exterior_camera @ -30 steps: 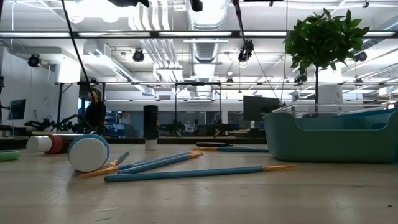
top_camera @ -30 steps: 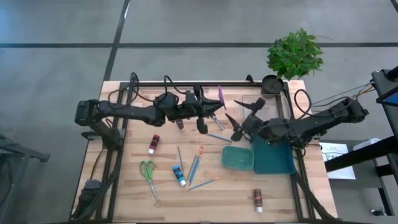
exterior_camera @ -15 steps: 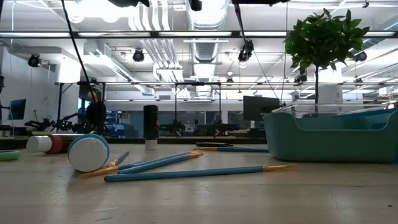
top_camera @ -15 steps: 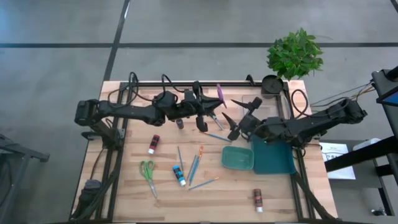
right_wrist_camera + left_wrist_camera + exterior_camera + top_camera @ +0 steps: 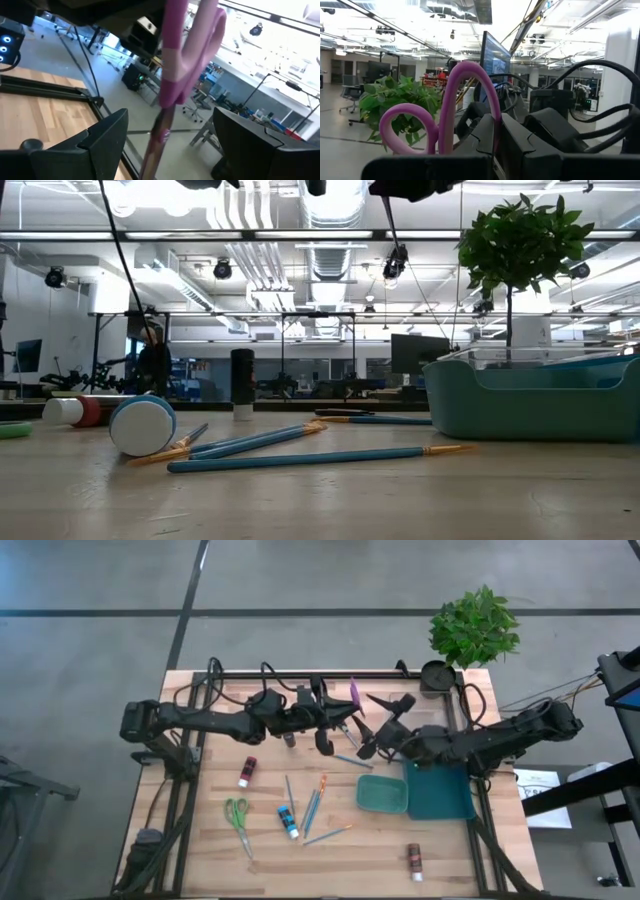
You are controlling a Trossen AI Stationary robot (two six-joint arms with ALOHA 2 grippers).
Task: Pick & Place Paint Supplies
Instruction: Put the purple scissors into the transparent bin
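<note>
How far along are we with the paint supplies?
Nothing looks packed yet. In hand: the left gripper, shut on pink-handled scissors, holds them up to the open right gripper, apparently for a handover. Left on the table: the brushes, three paint tubes, green scissors and the teal palette.

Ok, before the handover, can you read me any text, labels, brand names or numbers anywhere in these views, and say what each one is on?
No legible text in any view.
Paint tubes: the blue tube, the pink tube and the brown tube carry labels, but they are too small to read.
Pink-handled scissors in the left end effector: no marking visible.
Monitor in the room behind: screen content too blurred to read.
</note>
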